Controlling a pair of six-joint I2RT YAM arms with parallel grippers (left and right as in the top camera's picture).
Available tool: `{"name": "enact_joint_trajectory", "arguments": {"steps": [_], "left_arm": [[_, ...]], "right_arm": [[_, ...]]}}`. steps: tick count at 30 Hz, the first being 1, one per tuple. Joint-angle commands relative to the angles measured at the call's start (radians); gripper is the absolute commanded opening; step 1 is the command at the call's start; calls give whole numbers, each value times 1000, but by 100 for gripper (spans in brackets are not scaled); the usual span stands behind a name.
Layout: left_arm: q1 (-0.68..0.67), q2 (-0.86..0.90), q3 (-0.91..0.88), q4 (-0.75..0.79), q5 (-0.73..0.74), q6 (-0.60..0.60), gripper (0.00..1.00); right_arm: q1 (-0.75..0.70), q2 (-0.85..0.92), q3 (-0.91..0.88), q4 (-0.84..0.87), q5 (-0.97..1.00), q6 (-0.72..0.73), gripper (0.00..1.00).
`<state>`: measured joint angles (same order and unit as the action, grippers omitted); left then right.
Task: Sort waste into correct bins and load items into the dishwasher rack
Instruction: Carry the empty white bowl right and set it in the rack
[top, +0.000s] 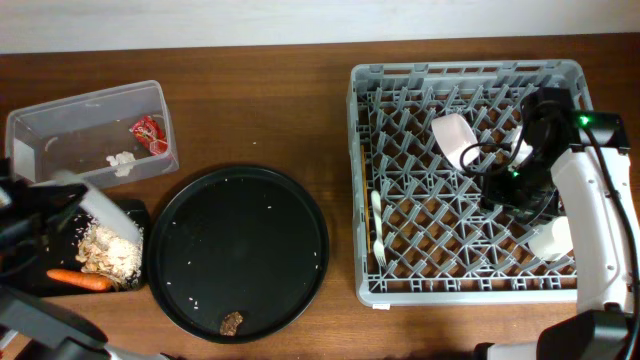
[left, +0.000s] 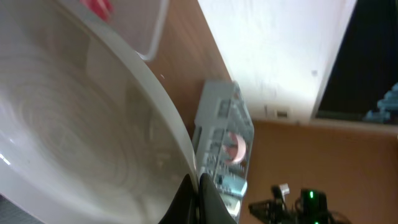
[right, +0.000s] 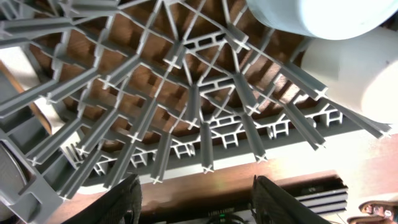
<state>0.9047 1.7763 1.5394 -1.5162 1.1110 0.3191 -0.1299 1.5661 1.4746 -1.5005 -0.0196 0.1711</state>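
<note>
Two left gripper (left: 198, 194) jaws pinch the rim of the plate (left: 68, 124), which spreads up and left from them. Right gripper (right: 202, 202) jaws stand spread, dishwasher rack (right: 186, 106) just ahead, light-blue cup (right: 329, 15) farther ahead, to the right.

A dark brown wooden table (top: 260, 110) with visible grain fills the overhead view, and a pale, plain wall (top: 200, 20) runs along its far edge. In the left wrist view the wall is brightly lit (almost washed out), with a black panel (left: 373, 56) on its right.
</note>
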Motion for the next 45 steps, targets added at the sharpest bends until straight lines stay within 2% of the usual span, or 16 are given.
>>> {"name": "enact_joint_trajectory", "arguments": {"steps": [1,7,12,15,17,19,20,23,25,26,30,34,37,38,40,45], "left_arm": [[-164,-29,13,-10,27,72,0],[-523,-69,15,77,-13,76,0],[-804,-79,15,260,-47,-30,0],[-972,-79,15,429,-46,-127,0],[-1073,-79,15,595,-46,-246,0],[-1144,-79,15,755,-46,-351,0],[-1183,-79,15,833,-46,-390,0],[-1286,-79,15,1001,-72,-449,0],[-1336,-79,15,1055,-156,-491,0],[-1380,-79,14,1091,-243,-515,0],[-1472,-75,14,1146,-379,-537,0],[-1530,-69,14,1149,-570,-723,0],[-1540,-46,14,1149,-640,-837,0],[-1541,-29,14,1153,-645,-888,0],[-1541,3,14,1177,-622,-918,0],[-1540,74,14,1368,-349,-861,0]], "right_arm": [[-46,-1,-6,-16,27,-6,60],[-121,-4,-6,-38,-14,1,60],[-128,-7,-6,-63,-13,1,60],[-128,-7,-6,-68,-10,1,60],[-128,-7,-6,-71,-2,1,60],[-129,-7,-6,-79,68,18,60],[-138,-7,-6,-85,141,76,59],[-182,-7,-6,-82,162,103,60],[-207,-7,-6,-82,145,103,60],[-218,-7,-6,-82,136,103,60],[-219,-7,-6,-82,135,103,60],[-219,-7,-6,-81,135,103,60],[-219,-7,-6,-82,135,103,60],[-219,-7,-6,-82,133,103,60],[-218,-7,-6,-82,133,103,61],[-219,-7,-6,-82,132,103,61]]}}
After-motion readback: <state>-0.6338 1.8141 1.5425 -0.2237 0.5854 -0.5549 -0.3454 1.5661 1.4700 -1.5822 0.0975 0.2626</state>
